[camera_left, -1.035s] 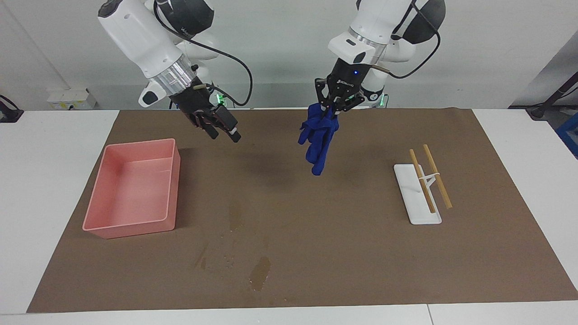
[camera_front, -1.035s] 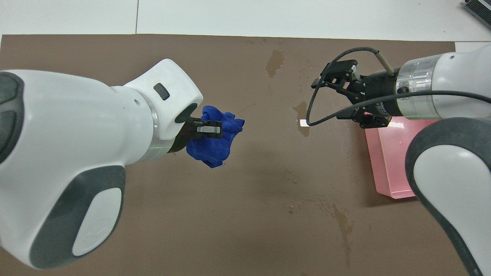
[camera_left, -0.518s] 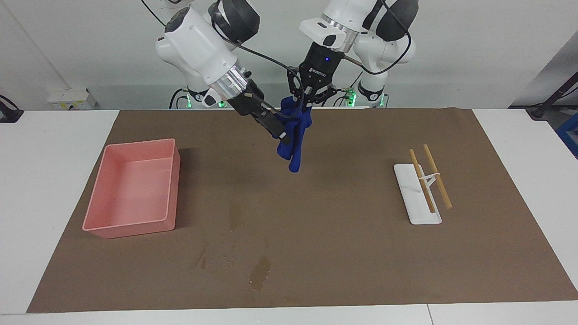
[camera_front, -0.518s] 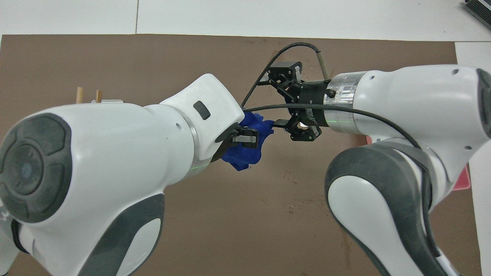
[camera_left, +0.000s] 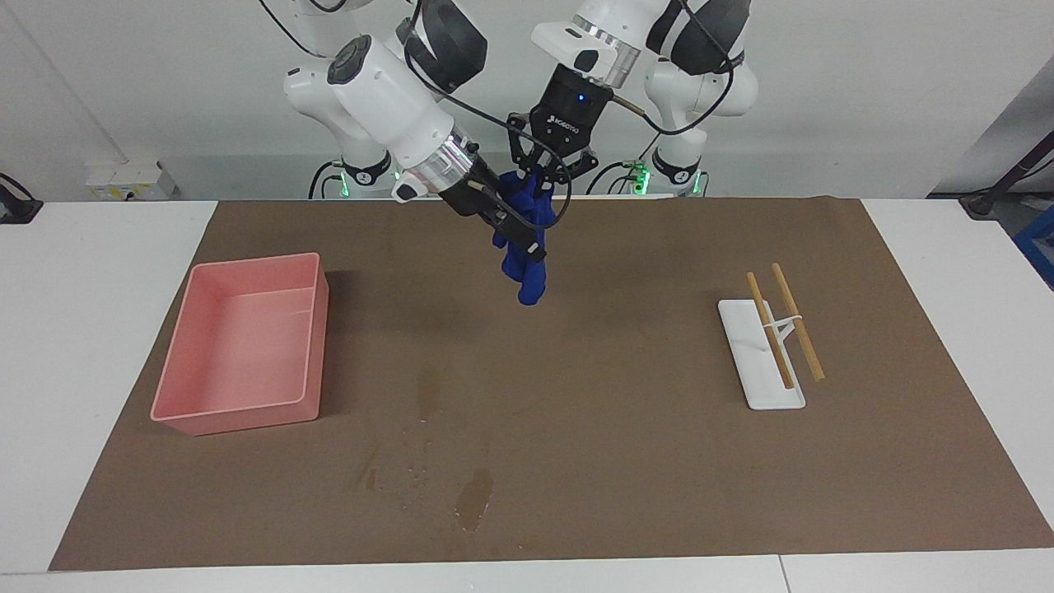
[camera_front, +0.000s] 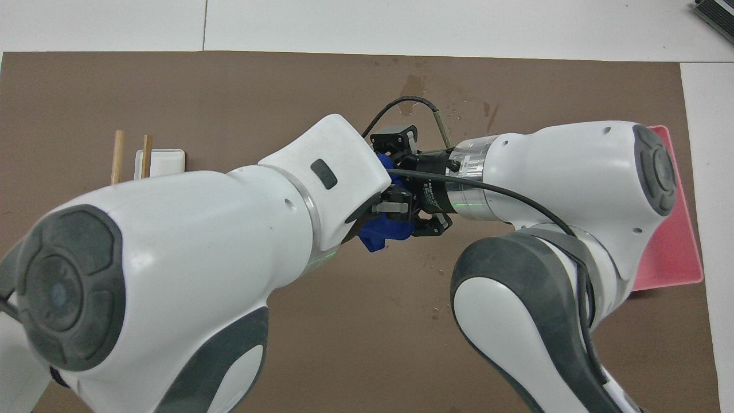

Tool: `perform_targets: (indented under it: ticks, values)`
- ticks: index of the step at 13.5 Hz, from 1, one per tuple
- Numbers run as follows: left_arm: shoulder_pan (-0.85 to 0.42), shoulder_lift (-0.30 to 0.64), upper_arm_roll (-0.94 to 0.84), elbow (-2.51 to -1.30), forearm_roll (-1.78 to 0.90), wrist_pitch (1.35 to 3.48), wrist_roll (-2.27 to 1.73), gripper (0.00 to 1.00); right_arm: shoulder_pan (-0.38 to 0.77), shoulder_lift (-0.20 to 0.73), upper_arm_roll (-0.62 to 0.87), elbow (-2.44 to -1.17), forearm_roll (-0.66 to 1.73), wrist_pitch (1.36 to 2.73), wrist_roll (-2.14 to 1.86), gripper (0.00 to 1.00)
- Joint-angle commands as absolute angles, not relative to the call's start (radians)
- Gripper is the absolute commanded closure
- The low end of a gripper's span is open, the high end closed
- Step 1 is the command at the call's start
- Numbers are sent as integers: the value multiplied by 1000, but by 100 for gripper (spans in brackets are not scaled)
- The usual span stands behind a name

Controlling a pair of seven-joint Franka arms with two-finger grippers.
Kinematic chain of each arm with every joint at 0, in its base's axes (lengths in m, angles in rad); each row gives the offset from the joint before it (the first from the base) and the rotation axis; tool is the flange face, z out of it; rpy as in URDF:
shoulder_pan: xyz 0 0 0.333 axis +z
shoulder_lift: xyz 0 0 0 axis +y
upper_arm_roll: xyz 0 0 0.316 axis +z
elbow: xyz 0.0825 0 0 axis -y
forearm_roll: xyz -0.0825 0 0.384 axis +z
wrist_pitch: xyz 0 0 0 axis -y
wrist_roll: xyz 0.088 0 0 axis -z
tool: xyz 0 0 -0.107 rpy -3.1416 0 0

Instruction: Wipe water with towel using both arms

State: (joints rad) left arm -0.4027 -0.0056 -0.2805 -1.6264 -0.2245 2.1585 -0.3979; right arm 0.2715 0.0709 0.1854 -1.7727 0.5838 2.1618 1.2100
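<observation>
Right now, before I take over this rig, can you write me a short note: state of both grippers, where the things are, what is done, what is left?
Left gripper: shut on the deep blue soft cloth towel, which hangs in the air over the brown mat.
Right gripper: at the hanging towel, jaws around its folds; a firm grip cannot be confirmed.
Water: dark glossy blotches on the mat, at its edge farthest from the robots, near the pink plastic tub.
Done: towel lifted. Left: complete the handover, wipe the water.
</observation>
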Motion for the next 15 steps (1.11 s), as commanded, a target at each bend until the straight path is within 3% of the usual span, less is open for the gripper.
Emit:
perform_targets:
  ticks: [1, 7, 8, 9, 10, 15]
  values:
    - [-419, -6, -268, -1635, -210, 2220, -419, 100, 270, 49, 186, -1783, 609, 2119, 1186, 100]
    - [-416, 6, -268, -1632, -210, 2235, -407, 100, 264, 46, 186, -1775, 607, 2033, 1135, 100]
    - [-416, 6, -268, -1631, -212, 2237, -408, 70, 262, 45, 184, -1775, 592, 2016, 1111, 100]
    - [-416, 6, -268, -1634, -215, 2235, -411, 26, 261, 41, 180, -1775, 588, 1981, 1053, 100]
    - [-414, 3, -268, -1635, -215, 2215, -405, 0, 253, 38, 176, -1775, 574, 1944, 987, 100]
    - [-336, -20, -256, -1664, -210, 2068, -403, 0, 189, 23, 179, -1787, 421, 1852, 720, 100]
